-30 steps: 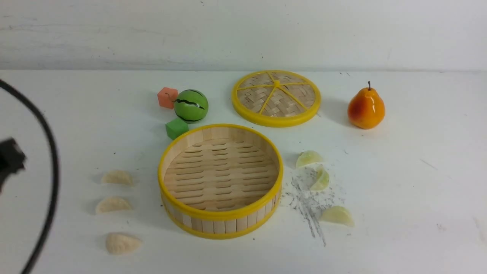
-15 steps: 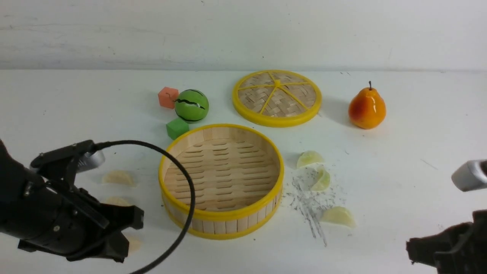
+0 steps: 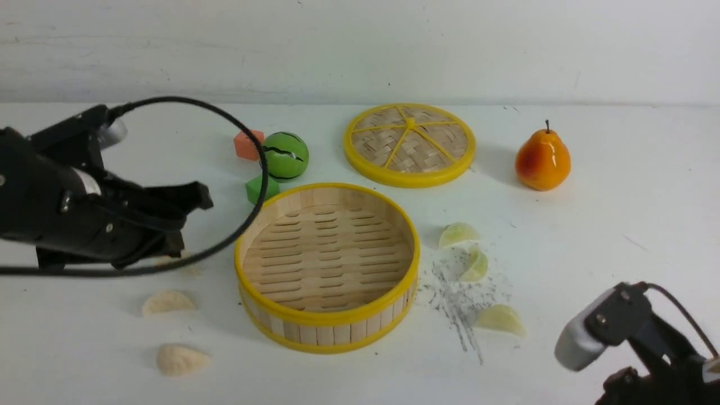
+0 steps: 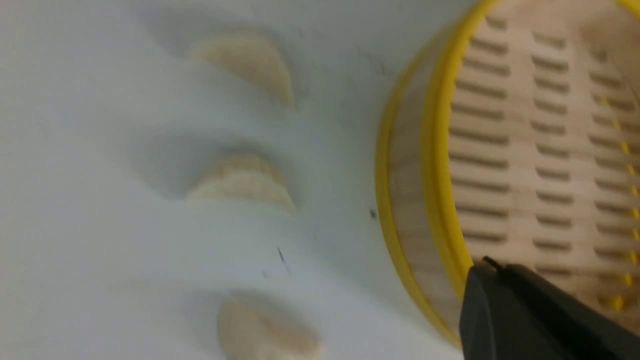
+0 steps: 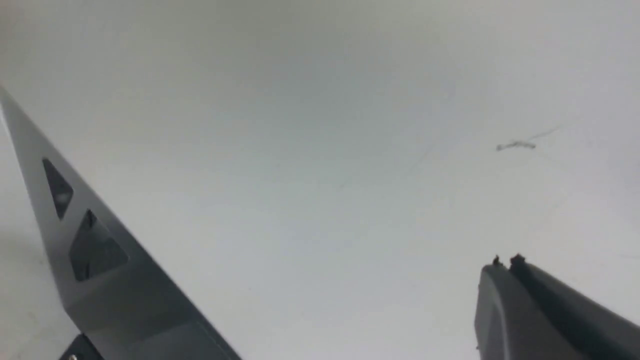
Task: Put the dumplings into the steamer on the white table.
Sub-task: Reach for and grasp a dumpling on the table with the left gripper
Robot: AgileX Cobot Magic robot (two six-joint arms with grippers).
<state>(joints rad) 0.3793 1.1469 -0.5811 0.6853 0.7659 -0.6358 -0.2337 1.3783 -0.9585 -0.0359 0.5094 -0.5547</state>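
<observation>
The steamer [image 3: 326,318] stands upright and empty in the middle of the white table [image 3: 619,214]. Two cream dumplings [image 3: 167,302] [image 3: 181,359] lie to its left; a third is mostly hidden behind my left gripper [image 3: 199,198], which hovers shut just left of the basket. Three pale green dumplings [image 3: 457,233] [image 3: 475,264] [image 3: 498,319] lie to the right. The left wrist view shows the shut tips [image 4: 492,265] over the steamer rim [image 4: 435,150] and three cream dumplings [image 4: 247,62] [image 4: 242,182] [image 4: 265,330]. My right gripper [image 5: 505,262] is shut over bare table.
The woven lid [image 3: 409,144] lies behind the steamer, with a pear [image 3: 541,160] to its right. A green watermelon ball [image 3: 283,156], an orange cube [image 3: 247,144] and a green cube [image 3: 259,188] sit at back left. Dark scratches [image 3: 458,298] mark the table by the green dumplings. The right arm [image 3: 647,360] fills the near right corner.
My left arm has swung in from the left edge, then up and back, and now covers the farthest cream dumpling. The right arm has come into view at the near right corner.
</observation>
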